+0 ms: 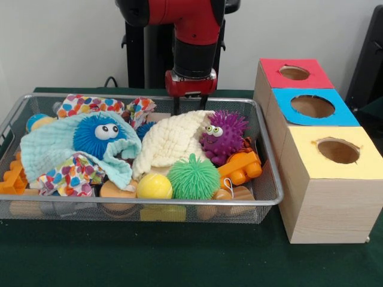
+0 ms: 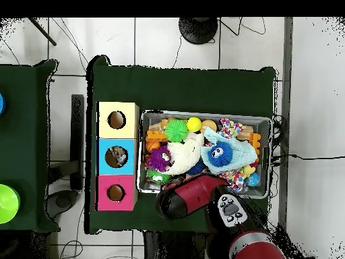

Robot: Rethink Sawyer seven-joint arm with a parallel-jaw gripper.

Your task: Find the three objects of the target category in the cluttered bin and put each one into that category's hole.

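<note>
Wire bin under inspection — no legible writing or brand marks on any item.

The wide silver wire-mesh basket (image 1: pixel 270 179) sits on the dark green table cloth (image 1: pixel 179 257); no silvery cans show among its contents — a cream muslin cloth (image 1: pixel 170 142), a pale blue cloth (image 1: pixel 45 149) and a spotted multicolour cloth (image 1: pixel 69 176) cover much of it; also visible: blue spiky ball with eyes (image 1: pixel 99 134), purple spiky ball (image 1: pixel 222 136), green spiky ball (image 1: pixel 192 177), smooth yellow ball (image 1: pixel 154 186), orange plastic toy (image 1: pixel 241 167). The blue-surround round hole (image 1: pixel 312 106) lies in the middle pale wooden box, beside the basket; something greyish shows inside it from overhead. The red-and-black arm's gripper (image 1: pixel 190 103) hangs at the basket's far rim; its fingers are parted.
</note>
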